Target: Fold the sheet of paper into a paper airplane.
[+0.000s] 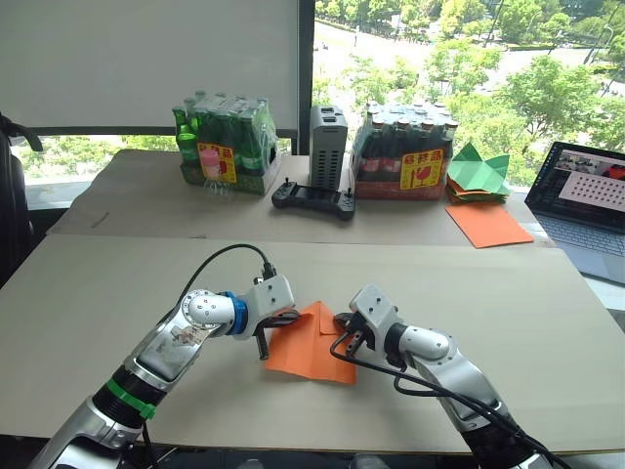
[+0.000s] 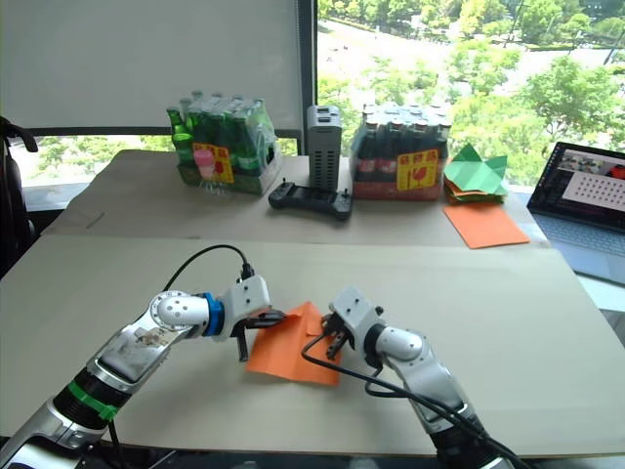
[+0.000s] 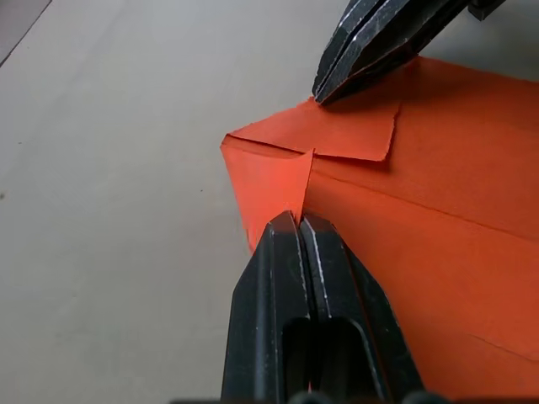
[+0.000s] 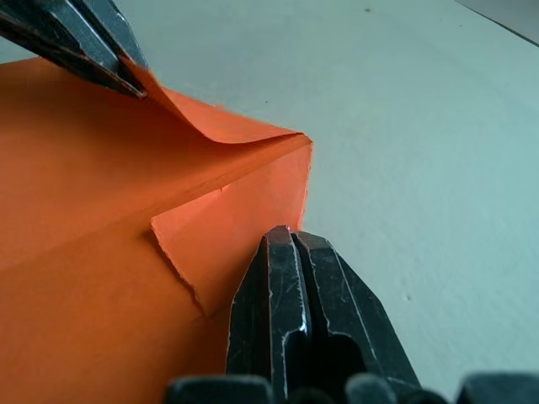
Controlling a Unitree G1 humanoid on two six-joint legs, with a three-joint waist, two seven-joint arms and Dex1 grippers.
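Sunlit trees are showing through the window behind a pale table [image 1: 88,322] that is carrying everything. Along its far edge, going left to right, a pack of green bottles [image 1: 225,145], a black handheld controller [image 1: 312,201], a grey upright box [image 1: 328,147], a pack of dark bottles [image 1: 404,150], green paper shapes [image 1: 479,170] lying over a larger smooth orange sheet [image 1: 486,225], and an open laptop [image 1: 586,195] are sitting.

Nearer, the left gripper [image 1: 266,344] is holding the left edge of the sheet of paper [image 1: 311,348], its jaws closed together, tips pinching the paper. The sheet is lying flat in the middle of the near half of the table, between the two arms, as a layered pointed wedge with its nose aimed away. The right gripper [image 1: 349,343] is working at the right edge, jaws likewise together, tips bearing on a small folded flap.

Judging from this, a fold near the nose is being creased. The risk is the thin paper sliding or buckling: one layer is curling up by the left fingertips [image 4: 101,50], and uneven pressure from either side could skew the crease or tear the already ragged flap edge.
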